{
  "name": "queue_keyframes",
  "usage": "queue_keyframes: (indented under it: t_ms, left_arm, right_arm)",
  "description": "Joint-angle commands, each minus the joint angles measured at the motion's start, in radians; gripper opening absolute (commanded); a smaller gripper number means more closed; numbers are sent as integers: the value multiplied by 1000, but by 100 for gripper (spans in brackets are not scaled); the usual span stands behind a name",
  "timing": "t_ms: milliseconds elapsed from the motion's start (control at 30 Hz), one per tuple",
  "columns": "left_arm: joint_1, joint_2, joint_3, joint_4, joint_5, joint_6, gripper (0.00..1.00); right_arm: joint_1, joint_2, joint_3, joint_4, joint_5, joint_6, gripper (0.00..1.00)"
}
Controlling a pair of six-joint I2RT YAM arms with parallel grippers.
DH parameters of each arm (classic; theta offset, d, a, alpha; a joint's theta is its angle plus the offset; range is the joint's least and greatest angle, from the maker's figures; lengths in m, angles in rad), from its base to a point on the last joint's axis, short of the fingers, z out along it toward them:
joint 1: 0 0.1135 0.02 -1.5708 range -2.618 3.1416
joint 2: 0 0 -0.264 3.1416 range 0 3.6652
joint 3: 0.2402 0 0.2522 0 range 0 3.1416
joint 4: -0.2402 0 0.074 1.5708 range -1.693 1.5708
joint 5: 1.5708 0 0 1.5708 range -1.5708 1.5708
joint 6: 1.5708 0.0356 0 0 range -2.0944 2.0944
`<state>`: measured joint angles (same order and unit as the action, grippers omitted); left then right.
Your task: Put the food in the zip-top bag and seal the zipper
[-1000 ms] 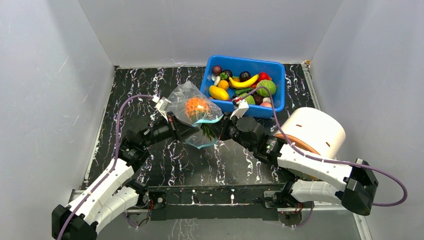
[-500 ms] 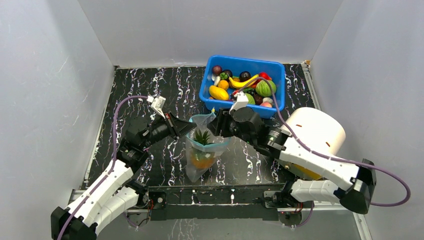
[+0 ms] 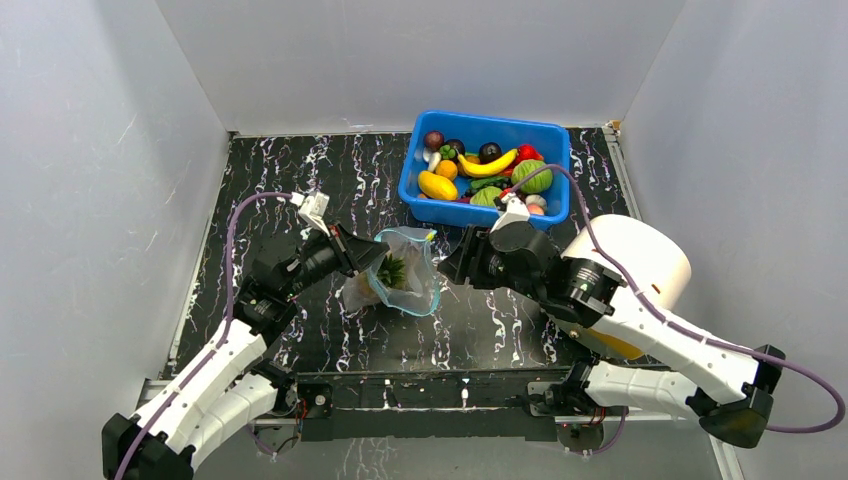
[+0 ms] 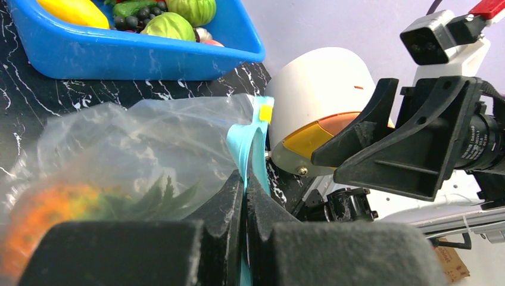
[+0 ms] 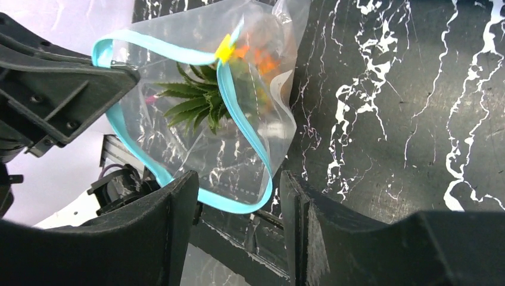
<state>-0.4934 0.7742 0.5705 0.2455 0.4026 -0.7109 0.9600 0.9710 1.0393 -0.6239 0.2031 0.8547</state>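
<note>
Holding pineapple (image 5: 199, 98), zip-top bag (image 5: 238, 149), left claw (image 4: 244, 189) clamped on zipper (image 4: 237, 143), right claw (image 5: 235, 182) wide, empty, bin (image 3: 480, 214) fruit-filled

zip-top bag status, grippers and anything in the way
Left gripper shut on teal zipper strip of clear crinkly plastic bag. Right gripper open, holding nothing. Bag unsealed, leafy-topped toy pineapple inside. Blue plastic bin stands apart.

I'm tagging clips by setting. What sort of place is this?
Probably a robot lab test cell: plain grey walls, left arm and right arm at a table, toy food in a blue bin.
</note>
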Motion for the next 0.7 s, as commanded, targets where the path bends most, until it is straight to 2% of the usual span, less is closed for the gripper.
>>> queue_keyframes:
  t_ms: [0, 133, 267, 300, 367, 400, 533, 667]
  left_arm:
    - [-5, 3, 43, 34, -1, 10, 0]
    - [-5, 6, 42, 35, 2, 14, 0]
    - [-5, 3, 52, 26, -2, 19, 0]
    - [-5, 0, 54, 23, -2, 18, 0]
    - [-5, -8, 56, 16, -4, 18, 0]
    - [-5, -11, 54, 9, -6, 19, 0]
    - [-5, -14, 83, -68, -12, 75, 0]
    - [-5, 2, 181, -233, -29, 227, 11]
  right_arm:
    - [-3, 34, 12, 8, -31, 62, 50]
    - [-3, 53, -47, 112, -120, 95, 49]
    - [-3, 87, -91, 99, -52, 110, 46]
    - [-3, 91, -107, 104, -43, 113, 42]
    - [-3, 91, -145, 143, -55, 113, 10]
    - [-3, 87, -159, 168, -60, 115, 1]
    - [-3, 82, -141, 245, -61, 126, 0]
    - [-3, 119, -33, 251, -93, 73, 0]
